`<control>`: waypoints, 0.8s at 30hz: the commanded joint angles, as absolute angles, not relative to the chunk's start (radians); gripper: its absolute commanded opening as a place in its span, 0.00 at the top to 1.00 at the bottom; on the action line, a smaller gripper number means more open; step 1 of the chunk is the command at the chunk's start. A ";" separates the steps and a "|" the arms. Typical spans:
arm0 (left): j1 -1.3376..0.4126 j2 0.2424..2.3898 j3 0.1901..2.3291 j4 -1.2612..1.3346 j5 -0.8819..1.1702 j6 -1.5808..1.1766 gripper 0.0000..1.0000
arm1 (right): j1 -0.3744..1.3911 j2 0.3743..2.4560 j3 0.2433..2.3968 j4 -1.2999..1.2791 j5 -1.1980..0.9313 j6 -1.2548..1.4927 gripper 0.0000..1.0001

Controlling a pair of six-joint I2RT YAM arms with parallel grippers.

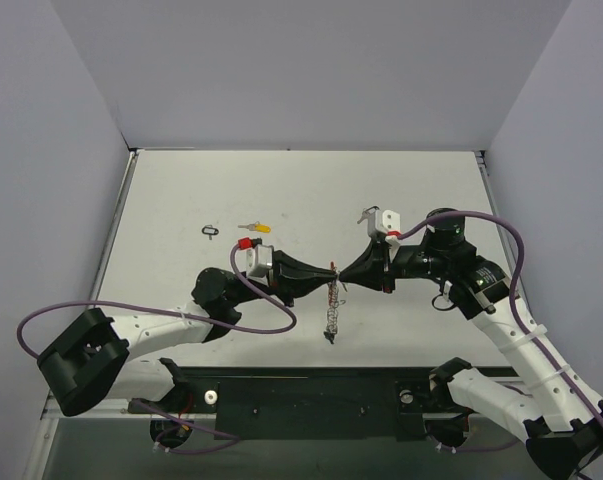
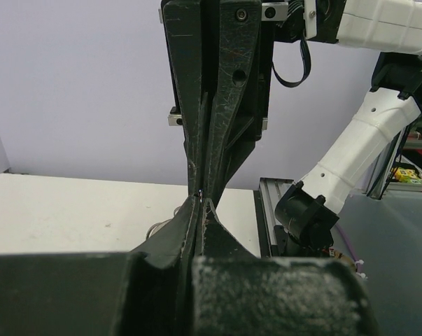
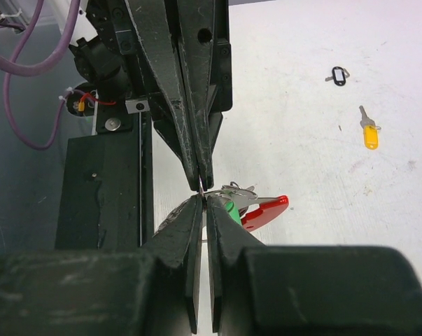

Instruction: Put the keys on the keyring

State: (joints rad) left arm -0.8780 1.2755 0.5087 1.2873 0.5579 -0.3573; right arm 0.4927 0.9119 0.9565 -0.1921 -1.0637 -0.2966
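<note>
Where left tool (image 1: 327, 283) meets right tool (image 1: 344, 276), both pinched shut, the right one on keyring (image 1: 333, 308), yellow key (image 1: 253, 228) apart

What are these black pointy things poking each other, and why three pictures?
They are the pinching hands of two robot arms. One picture looks down from above; the other two come from a camera on each wrist. The left gripper and right gripper meet tip to tip, both shut. The silver coil keyring with a red plastic piece dangles where they meet, seemingly pinched by the right one. A green-headed key sits beside the red piece. On the white table lie a yellow-headed key and a small black loop.
</note>
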 commanded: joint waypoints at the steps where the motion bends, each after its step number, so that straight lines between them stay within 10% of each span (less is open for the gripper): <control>1: -0.884 1.269 0.532 1.499 0.519 -0.402 0.94 | 0.499 0.905 1.002 -0.230 -0.993 -0.276 1.00; 10: -0.862 1.135 0.451 1.332 0.430 -0.448 0.58 | 0.489 0.923 1.067 -0.518 -0.937 -0.417 1.00; 16: -0.841 0.999 0.585 0.713 0.423 -0.339 0.28 | 0.486 1.017 1.244 -0.868 -0.833 -0.641 1.00; 24: -0.844 1.087 0.738 0.506 0.523 -0.201 0.24 | 0.471 1.314 1.624 -1.512 -0.663 -0.977 1.00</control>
State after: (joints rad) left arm -0.8444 1.0302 0.6765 0.6476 0.4618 -0.2848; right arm 0.4881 1.1866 1.4837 -1.1095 -0.7547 -0.7631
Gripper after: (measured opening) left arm 0.759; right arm 0.005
